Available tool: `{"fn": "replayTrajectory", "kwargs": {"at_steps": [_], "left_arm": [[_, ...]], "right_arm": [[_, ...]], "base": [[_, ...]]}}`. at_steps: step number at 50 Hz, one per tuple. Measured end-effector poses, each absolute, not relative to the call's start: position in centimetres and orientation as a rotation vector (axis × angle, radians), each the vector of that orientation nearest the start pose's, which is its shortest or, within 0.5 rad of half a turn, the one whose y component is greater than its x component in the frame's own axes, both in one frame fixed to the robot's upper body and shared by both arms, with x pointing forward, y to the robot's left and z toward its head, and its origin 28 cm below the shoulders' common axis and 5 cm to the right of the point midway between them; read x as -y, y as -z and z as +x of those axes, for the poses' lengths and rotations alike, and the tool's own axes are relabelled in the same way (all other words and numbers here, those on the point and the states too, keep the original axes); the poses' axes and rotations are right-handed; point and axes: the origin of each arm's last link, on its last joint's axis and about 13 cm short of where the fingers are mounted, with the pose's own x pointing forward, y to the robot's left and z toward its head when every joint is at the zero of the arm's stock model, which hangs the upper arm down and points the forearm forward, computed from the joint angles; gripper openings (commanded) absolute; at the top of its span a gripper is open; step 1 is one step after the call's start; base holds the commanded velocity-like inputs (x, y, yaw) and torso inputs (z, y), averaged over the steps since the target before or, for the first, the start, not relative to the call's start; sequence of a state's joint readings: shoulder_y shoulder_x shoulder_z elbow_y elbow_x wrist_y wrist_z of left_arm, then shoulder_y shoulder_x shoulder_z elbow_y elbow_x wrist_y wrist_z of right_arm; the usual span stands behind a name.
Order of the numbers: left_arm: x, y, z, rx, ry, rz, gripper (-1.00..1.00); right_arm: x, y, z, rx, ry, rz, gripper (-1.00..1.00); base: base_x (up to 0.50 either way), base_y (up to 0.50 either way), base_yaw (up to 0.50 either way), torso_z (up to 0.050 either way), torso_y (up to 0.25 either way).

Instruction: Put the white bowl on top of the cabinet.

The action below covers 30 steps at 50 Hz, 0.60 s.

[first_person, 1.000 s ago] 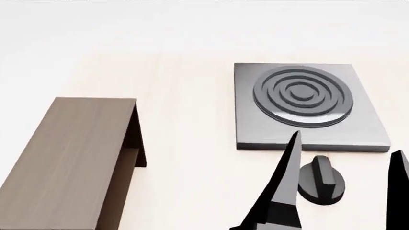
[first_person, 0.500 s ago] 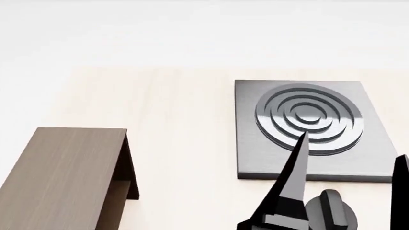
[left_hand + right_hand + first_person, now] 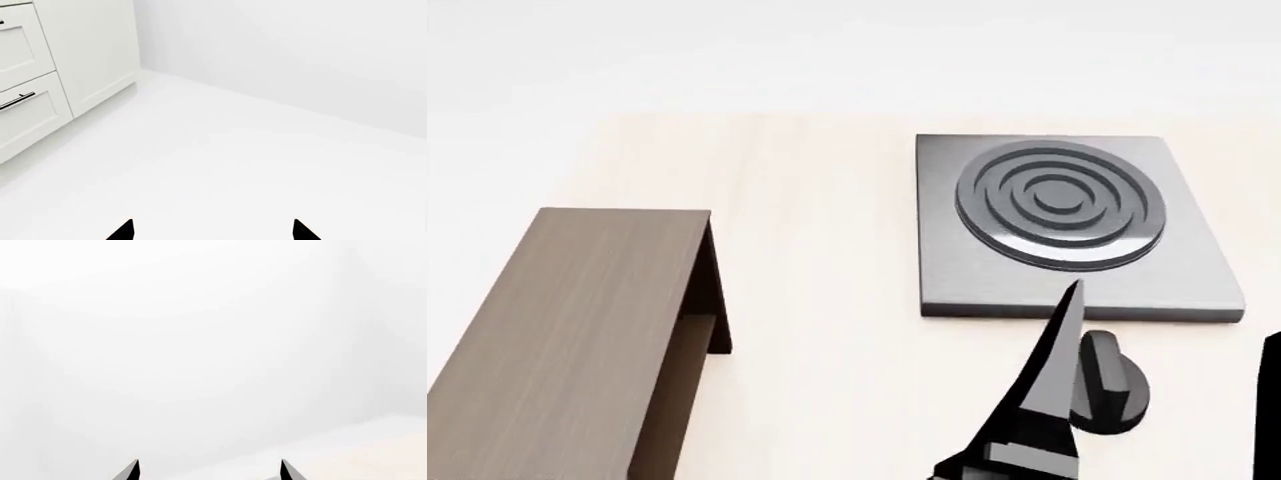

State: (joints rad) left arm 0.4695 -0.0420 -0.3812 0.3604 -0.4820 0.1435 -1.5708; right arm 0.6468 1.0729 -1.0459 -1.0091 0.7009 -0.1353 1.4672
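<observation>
The cabinet [image 3: 581,335] lies at the left, well apart from the stove plate [image 3: 1201,280] at the far right. The right gripper [image 3: 1168,335] has its fingers spread apart, as does the left gripper [image 3: 212,231].

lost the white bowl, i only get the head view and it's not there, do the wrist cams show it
Observer: No bowl in either wrist view. The left wrist camera faces a white drawer unit standing on a white floor.
Operator: is the left gripper holding anything, can't see that arm at all
Observer: No. The left gripper shows only its two dark fingertips, set well apart with nothing between them.
Operator: and what does the right wrist cam see
Observer: The right gripper is open too, with nothing between its tips, and it points at a blank white wall.
</observation>
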Motion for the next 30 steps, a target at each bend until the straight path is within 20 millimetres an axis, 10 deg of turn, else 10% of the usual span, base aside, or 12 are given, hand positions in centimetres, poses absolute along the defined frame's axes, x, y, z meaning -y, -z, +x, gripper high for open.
{"fn": "replayTrajectory", "kwargs": {"at_steps": [13,30], "left_arm": [[-28.6,-3.2,9.5,-0.128,-1.931,-0.334,1.0],[-28.8,-2.8,9.4,-0.155,-1.936,-0.378,1.0]], "right_arm": [[12.9,-22.6,15.8,0.286,0.411,0.152,1.0],[20.7,-30.2,18.7,0.054,0.861,0.11,1.0]], "base": [[0.0,0.0,0.0,0.0,0.0],[0.0,0.0,0.0,0.0,0.0]]}}
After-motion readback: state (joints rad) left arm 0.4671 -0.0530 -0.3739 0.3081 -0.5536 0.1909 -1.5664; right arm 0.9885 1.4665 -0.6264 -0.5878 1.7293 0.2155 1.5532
